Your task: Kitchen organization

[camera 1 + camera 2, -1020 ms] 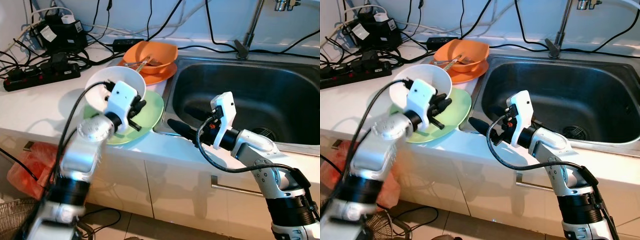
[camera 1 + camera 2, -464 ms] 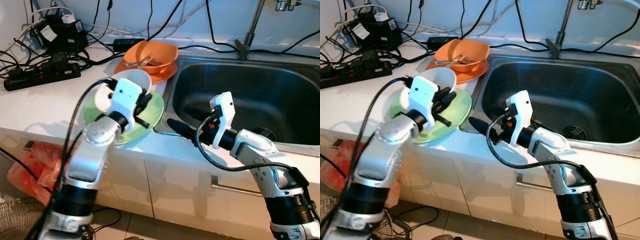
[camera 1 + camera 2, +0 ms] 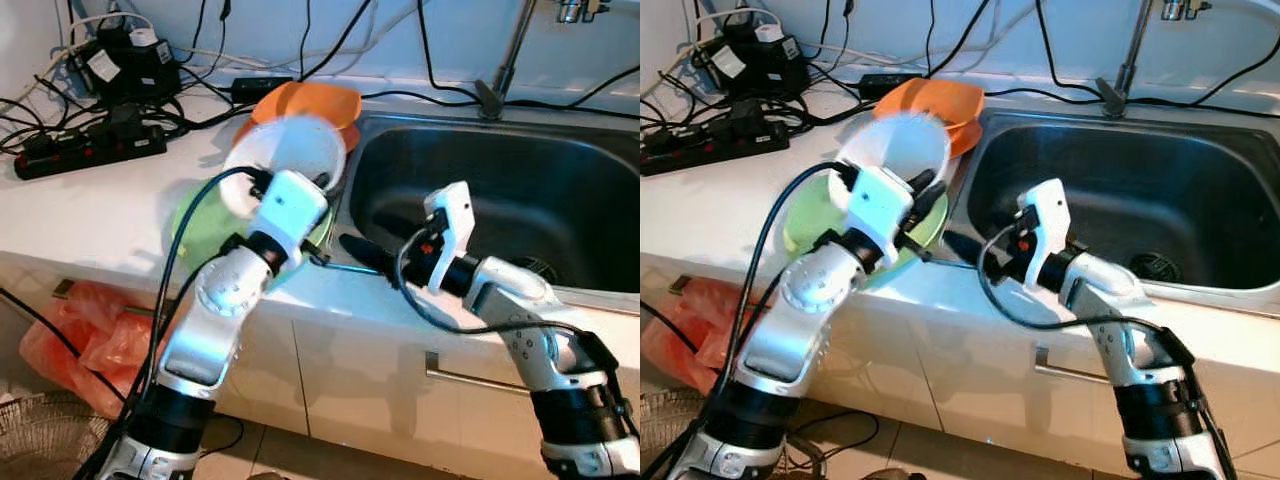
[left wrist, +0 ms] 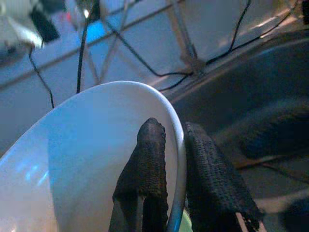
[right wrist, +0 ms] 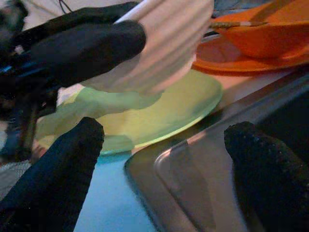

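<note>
Left wrist view: white bowl (image 4: 91,159) rim pinched between left gripper (image 4: 176,159) fingers, bowl held tilted above green plate (image 3: 205,225) left of sink (image 3: 560,190); right wrist view: right gripper (image 5: 169,159) spread wide, empty, seen at sink's near-left edge, orange bowl (image 5: 270,29) farther back.

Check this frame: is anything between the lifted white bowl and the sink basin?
Nothing visible lies in the basin itself. The left gripper pinches the white bowl by its rim above the green plate. The right gripper hovers open over the sink's near-left edge, beside the likely path.
</note>
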`<state>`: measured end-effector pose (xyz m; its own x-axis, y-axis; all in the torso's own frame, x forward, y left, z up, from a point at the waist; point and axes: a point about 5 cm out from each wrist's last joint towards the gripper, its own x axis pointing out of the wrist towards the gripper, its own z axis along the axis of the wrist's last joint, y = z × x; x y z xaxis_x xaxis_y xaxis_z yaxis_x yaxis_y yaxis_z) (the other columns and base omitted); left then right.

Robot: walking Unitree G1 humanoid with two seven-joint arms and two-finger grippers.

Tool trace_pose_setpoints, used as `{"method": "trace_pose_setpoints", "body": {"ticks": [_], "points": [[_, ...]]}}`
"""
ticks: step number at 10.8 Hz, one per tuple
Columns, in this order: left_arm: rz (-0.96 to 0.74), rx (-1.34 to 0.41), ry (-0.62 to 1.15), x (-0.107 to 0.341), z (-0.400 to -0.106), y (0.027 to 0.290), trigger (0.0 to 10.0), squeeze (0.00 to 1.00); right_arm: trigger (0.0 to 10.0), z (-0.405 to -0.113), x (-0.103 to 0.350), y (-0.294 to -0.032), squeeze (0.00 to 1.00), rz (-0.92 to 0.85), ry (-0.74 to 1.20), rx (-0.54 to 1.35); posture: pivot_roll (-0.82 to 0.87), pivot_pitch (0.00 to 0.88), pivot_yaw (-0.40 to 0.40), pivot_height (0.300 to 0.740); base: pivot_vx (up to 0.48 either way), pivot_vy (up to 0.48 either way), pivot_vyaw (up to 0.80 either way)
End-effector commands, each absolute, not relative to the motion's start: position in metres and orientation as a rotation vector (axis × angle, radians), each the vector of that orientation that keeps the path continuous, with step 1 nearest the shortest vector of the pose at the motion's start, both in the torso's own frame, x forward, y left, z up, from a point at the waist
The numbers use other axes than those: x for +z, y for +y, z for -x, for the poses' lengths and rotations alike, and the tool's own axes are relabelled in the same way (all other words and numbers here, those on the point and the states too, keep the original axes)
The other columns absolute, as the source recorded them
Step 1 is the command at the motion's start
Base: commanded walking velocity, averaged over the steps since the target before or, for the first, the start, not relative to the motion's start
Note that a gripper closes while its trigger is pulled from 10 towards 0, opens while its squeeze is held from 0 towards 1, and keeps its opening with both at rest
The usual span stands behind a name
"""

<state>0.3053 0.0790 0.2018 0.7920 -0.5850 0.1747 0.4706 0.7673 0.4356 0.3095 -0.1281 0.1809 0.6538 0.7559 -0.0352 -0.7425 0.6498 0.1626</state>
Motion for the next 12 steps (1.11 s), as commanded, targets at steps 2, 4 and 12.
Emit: {"method": "trace_pose_setpoints", "body": {"ticks": [2, 4, 12], "points": [[-0.531, -0.616, -0.405, 0.197, -0.301, 0.081, 0.0, 0.0, 10.0, -0.317, 0.188, -0.135, 0.0, -0.134, 0.075, 0.797, 0.06, 0.015, 0.072, 0.74, 0.0, 0.0, 0.0], [-0.67, -0.635, -0.444, 0.184, -0.303, 0.095, 0.0, 0.0, 10.0, -0.33, 0.196, -0.15, 0.0, -0.149, 0.049, 0.67, 0.06, 0.013, 0.077, 0.74, 0.0, 0.0, 0.0], [-0.858, -0.686, -0.569, 0.168, -0.311, 0.078, 0.0, 0.0, 10.0, -0.334, 0.217, -0.143, 0.0, -0.413, 0.036, 0.702, 0.04, 0.025, 0.068, 0.74, 0.0, 0.0, 0.0]]}}
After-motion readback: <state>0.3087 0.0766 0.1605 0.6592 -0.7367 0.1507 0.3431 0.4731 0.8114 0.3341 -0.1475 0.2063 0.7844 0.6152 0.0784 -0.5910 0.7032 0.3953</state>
